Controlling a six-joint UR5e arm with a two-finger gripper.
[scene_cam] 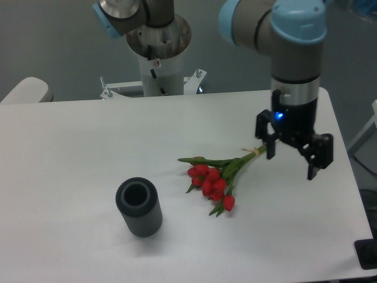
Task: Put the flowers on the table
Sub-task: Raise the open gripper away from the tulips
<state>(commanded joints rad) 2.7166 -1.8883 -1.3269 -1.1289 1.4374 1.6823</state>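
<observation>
The flowers [213, 178], a small bunch of red tulip buds with green leaves, lie flat on the white table [76, 153] right of centre. Their thin green stems run up and right toward my gripper. My gripper [291, 166] hangs just right of the stem ends with its two black fingers spread wide apart. It is open and holds nothing. I cannot tell how far the left finger [271, 148] is from the stem tips, or whether they touch.
A dark grey ribbed cylinder vase [139, 207] stands upright on the table, left of the flowers, its mouth empty. The arm's base [159, 53] is at the table's far edge. The table's right edge runs close to the gripper.
</observation>
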